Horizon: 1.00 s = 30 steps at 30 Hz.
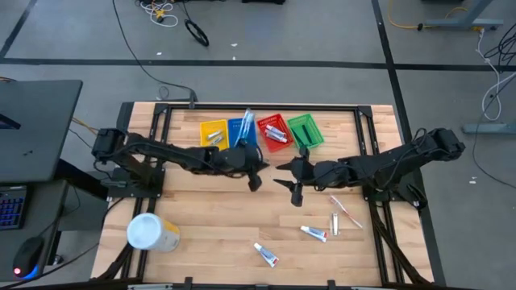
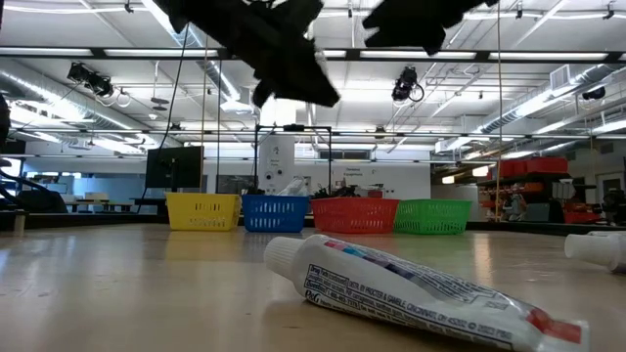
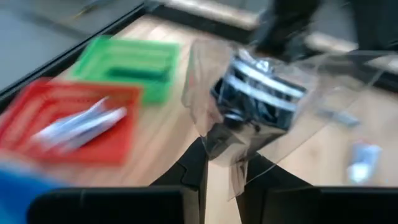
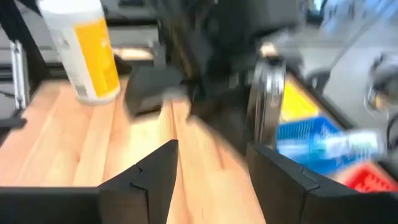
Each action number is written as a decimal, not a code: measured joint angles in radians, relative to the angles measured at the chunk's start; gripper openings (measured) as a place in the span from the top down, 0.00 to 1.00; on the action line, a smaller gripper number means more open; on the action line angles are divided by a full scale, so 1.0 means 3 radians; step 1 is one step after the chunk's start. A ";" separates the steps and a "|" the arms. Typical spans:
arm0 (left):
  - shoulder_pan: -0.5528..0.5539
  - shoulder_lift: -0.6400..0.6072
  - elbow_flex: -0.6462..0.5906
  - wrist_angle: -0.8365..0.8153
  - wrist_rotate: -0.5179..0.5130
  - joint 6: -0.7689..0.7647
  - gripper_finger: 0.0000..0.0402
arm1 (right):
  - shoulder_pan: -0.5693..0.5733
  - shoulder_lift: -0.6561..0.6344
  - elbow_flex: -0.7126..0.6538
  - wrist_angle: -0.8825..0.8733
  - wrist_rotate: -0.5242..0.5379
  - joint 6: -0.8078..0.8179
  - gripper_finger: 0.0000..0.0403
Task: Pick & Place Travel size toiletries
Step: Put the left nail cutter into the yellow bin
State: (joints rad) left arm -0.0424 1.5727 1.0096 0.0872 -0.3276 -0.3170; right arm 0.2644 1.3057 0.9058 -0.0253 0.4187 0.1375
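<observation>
Toiletries in a clear packet (image 3: 261, 93) were gripped by the left gripper (image 3: 221, 165) near the red basket (image 1: 275, 133); the right gripper (image 4: 211, 165) was spread, empty.

Grey floor (image 1: 322, 32) surrounds the wooden table (image 1: 218, 225), with dark seam lines and loose cables (image 1: 161, 11) lying on it. A dark desk (image 1: 36, 121) stands beside the table, bearing a keyboard (image 1: 10, 211). Across the table, a large hall: exposed ducting (image 2: 39, 80), fluorescent strip lights (image 2: 577, 98), a dark monitor (image 2: 174, 166), red shelving (image 2: 533, 186).
</observation>
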 joint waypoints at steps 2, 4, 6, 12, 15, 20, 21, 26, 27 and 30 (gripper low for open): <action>0.0139 -0.0091 0.0001 -0.0311 -0.0093 -0.0065 0.86 | 0.0022 0.0000 0.0000 -0.0246 -0.0001 0.0153 0.50; 0.0313 -0.0188 0.0001 -0.0745 -0.0200 -0.0131 0.86 | 0.0049 0.0000 0.0000 -0.0519 -0.0002 0.0299 0.50; 0.0514 -0.0266 0.0000 -0.1181 -0.0243 -0.0200 0.86 | 0.0076 0.0000 0.0000 -0.0796 -0.0006 0.0475 0.50; 0.1166 -0.0312 -0.0001 -0.2415 -0.0238 -0.0517 0.86 | 0.0147 0.0001 0.0000 -0.1357 -0.0013 0.0908 0.50; 0.1395 -0.0241 -0.0014 -0.2653 -0.0228 -0.0567 0.85 | 0.0172 0.0001 0.0000 -0.1518 -0.0037 0.1012 0.50; 0.1606 -0.0095 -0.0152 -0.2617 0.0209 -0.0553 0.86 | 0.0172 0.0003 0.0000 -0.1564 -0.0231 0.1085 0.50; 0.1616 -0.0047 -0.0171 -0.2607 0.0224 -0.0528 0.86 | 0.0172 0.0003 0.0000 -0.1560 -0.0264 0.1086 0.50; 0.1617 0.0116 -0.0181 -0.2572 0.0230 -0.0500 0.85 | 0.0172 0.0003 0.0000 -0.1551 -0.0276 0.1084 0.50; 0.1616 0.0135 -0.0182 -0.2591 0.0245 -0.0500 0.85 | 0.0172 0.0003 0.0000 -0.1551 -0.0276 0.1083 0.50; 0.1647 0.0171 -0.0182 -0.2619 0.0350 -0.0499 0.85 | 0.0171 0.0006 0.0000 -0.1553 -0.0351 0.1095 0.50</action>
State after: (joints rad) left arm 0.4517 1.6241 0.9550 -0.6984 -0.2227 -0.4668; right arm 0.3157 1.3075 0.9058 -0.4911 0.3135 0.4659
